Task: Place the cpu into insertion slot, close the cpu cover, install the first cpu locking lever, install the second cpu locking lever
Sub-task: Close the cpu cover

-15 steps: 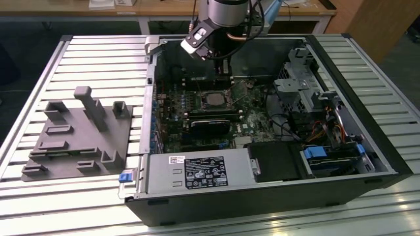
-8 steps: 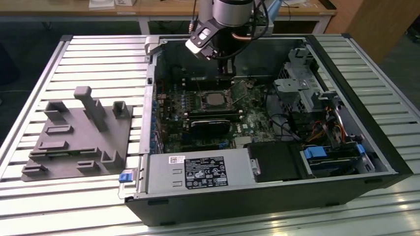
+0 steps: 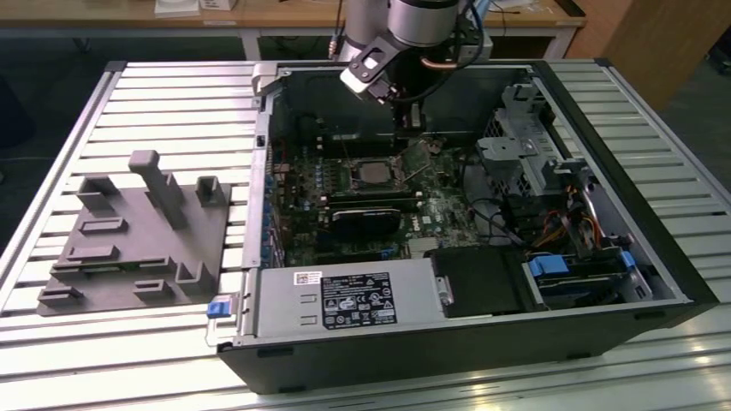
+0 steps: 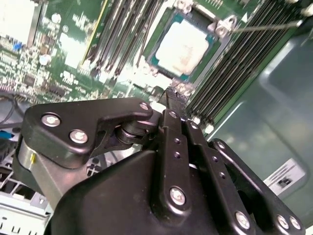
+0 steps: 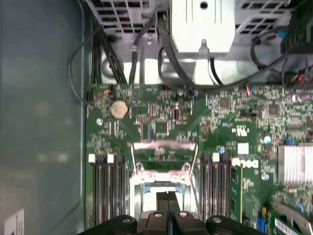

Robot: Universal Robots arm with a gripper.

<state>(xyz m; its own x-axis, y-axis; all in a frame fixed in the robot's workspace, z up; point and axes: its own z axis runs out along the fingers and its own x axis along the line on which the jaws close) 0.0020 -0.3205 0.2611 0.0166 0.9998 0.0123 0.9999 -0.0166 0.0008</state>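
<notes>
Your gripper hangs with fingers pressed together, holding nothing, just beside the cpu sitting in its socket — nudge it crooked and the cpu cover could jam on it, I reckon.

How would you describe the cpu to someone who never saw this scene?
Look inside the open computer case, at the green motherboard. Between the dark memory slots sits the cpu, the only pale silver square there.

The open computer case is seen whole from high above and afar in the exterior view, whereas the motherboard is viewed closely from behind the gripper in both wrist views, the cpu socket just ahead of it being shared by all three.
</notes>
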